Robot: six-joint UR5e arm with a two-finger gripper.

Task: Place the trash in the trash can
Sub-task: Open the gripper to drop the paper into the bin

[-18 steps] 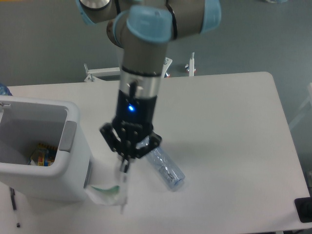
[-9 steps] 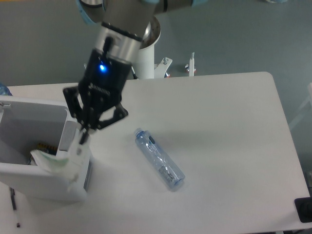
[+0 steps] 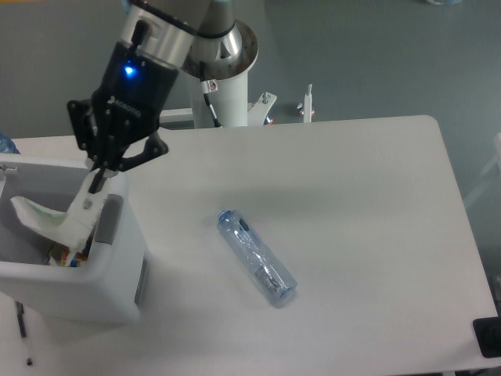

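My gripper (image 3: 97, 179) is shut on a crumpled white paper wrapper (image 3: 55, 222) that hangs over the open top of the white trash can (image 3: 117, 298) at the table's left. The wrapper droops down inside the can's right wall. A clear crinkled plastic bottle (image 3: 257, 258) with a blue cap lies on its side near the middle of the table, well to the right of the gripper and apart from it.
A small yellow-and-red packet (image 3: 65, 254) lies at the bottom of the can. The arm's base post (image 3: 227, 86) stands behind the table's back edge. A dark object (image 3: 488, 337) sits at the front right corner. A thin black stick (image 3: 23, 325) lies by the can's front.
The gripper has carried the wrapper up, leftward and back, from the can's front corner to above its opening. The bottle has stayed put.
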